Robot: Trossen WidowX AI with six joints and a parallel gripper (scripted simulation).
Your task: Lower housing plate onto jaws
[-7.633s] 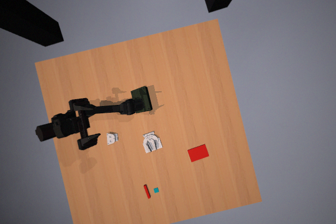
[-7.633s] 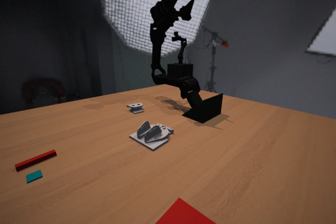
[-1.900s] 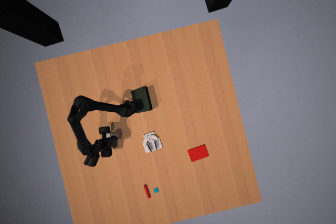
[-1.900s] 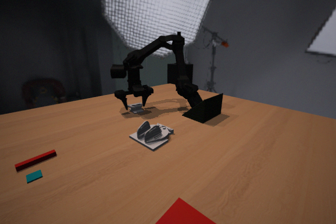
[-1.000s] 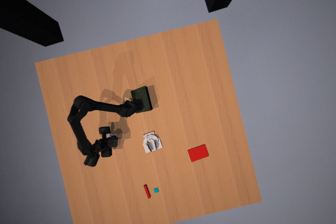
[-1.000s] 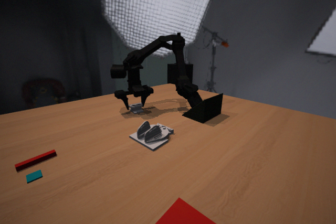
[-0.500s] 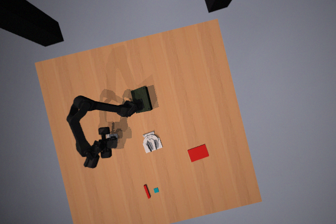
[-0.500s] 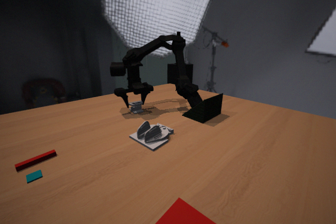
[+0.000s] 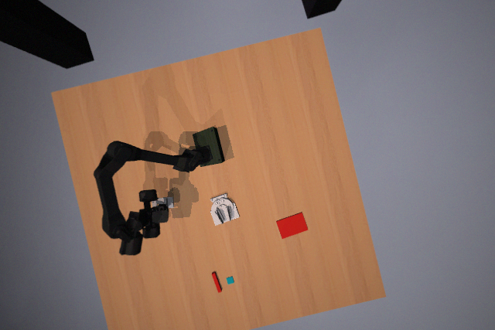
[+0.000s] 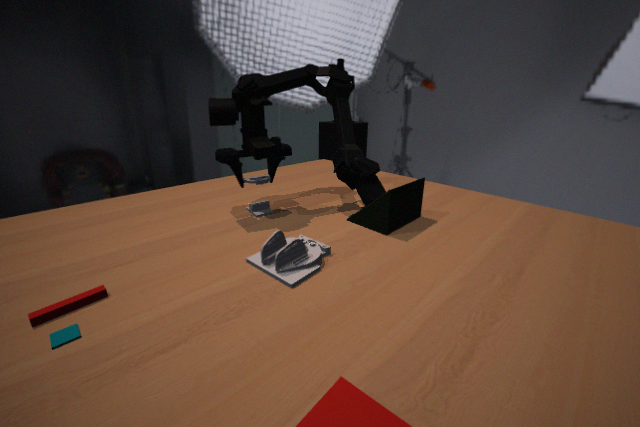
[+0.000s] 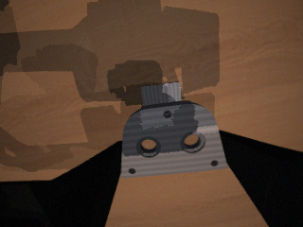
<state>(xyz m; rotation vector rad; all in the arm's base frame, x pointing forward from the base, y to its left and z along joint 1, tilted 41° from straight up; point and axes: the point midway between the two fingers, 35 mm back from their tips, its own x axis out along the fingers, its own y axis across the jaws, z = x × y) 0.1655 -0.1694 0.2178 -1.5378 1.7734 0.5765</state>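
My gripper [image 10: 256, 183] [image 11: 169, 140] is shut on the grey housing plate [image 10: 256, 180] [image 11: 170, 137], with one finger at each side edge. The plate has a rounded edge, two large holes and several small ones. It is held roughly level above a small grey stand [image 10: 260, 207] [image 11: 161, 92]. The white base [image 9: 218, 221] [image 10: 292, 280] lies apart from the gripper, toward the middle of the table. Two dark grey jaws stand up on it, the left jaw [image 10: 272, 248] and the right jaw [image 10: 291, 255]. The pins and stubs are too small to tell apart.
A dark green wedge-shaped block [image 9: 206, 141] [image 10: 398, 207] stands at the arm's foot. A red slab [image 9: 291, 225] [image 10: 346, 406] lies beyond the base. A red bar [image 9: 216, 281] [image 10: 68, 305] and a teal tile [image 9: 230, 280] [image 10: 65, 336] lie close together.
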